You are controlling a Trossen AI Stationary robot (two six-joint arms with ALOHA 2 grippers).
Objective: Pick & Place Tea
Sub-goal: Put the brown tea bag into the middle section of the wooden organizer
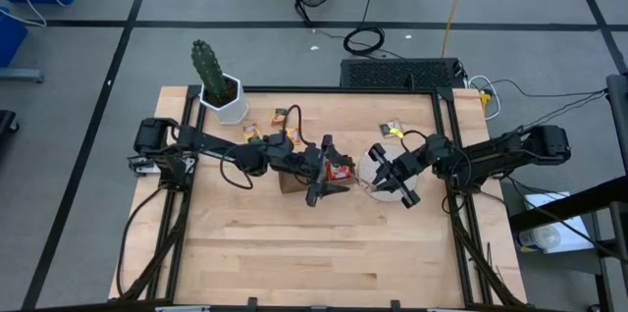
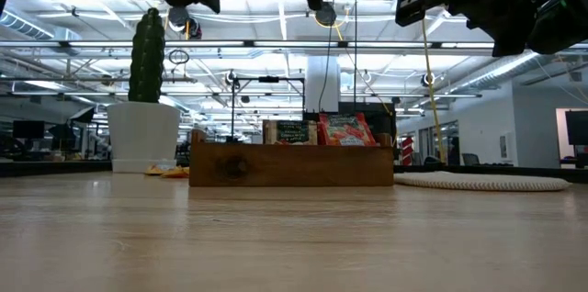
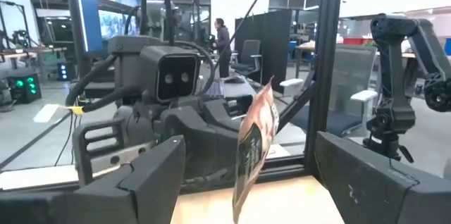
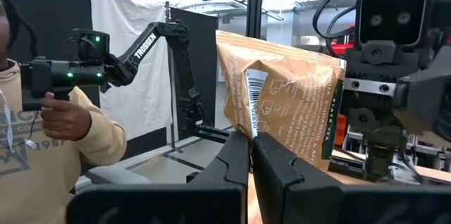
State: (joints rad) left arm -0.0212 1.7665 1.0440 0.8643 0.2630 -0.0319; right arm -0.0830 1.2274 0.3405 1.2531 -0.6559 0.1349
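In the high view the wooden tray is largely covered by the left arm, and the print on the loose tea sachets at its twelve o'clock cannot be read. In the low view both arms are cut off by the upper edge. The person in the right wrist view is cropped at nine o'clock.

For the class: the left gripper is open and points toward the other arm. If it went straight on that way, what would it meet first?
Most likely the tan tea sachet that the shut right gripper holds up edge-on between the two arms. It sits in line with the left gripper and its spread fingers. Behind it comes the right wrist; exact depth is unclear.
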